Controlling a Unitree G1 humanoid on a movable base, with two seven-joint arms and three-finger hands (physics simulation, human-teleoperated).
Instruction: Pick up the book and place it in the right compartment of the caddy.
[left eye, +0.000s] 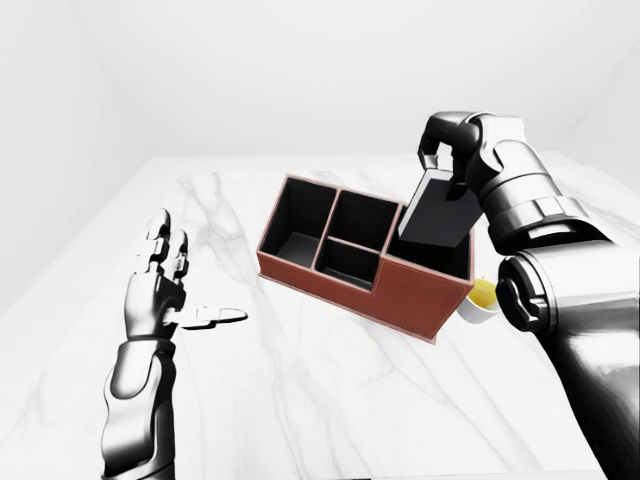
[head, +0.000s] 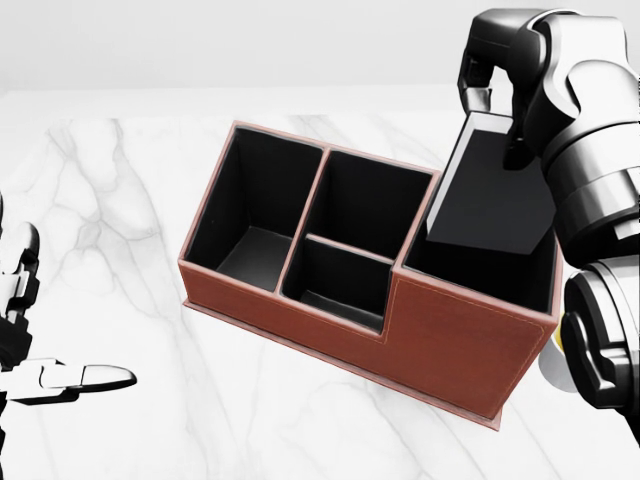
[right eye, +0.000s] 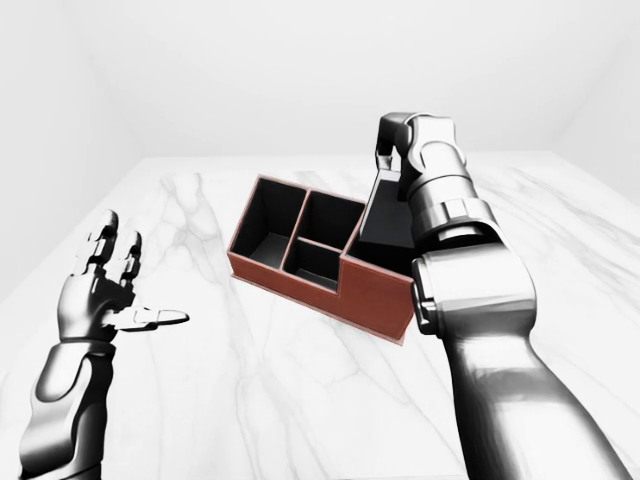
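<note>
Now book (head: 492, 195) tilted, upper end in right hand (head: 497, 88), lower end in caddy (head: 440, 335)

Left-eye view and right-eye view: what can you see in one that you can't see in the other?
Only the left-eye view shows a yellow thing beside the caddy's right end; in the right-eye view the robot's right arm covers that spot.

Both views show that arm running right down to the picture's bottom edge.

Both show the brown caddy on the marble table, the right hand holding the black book tilted, its lower end down in the right compartment, and the left hand with fingers spread.
</note>
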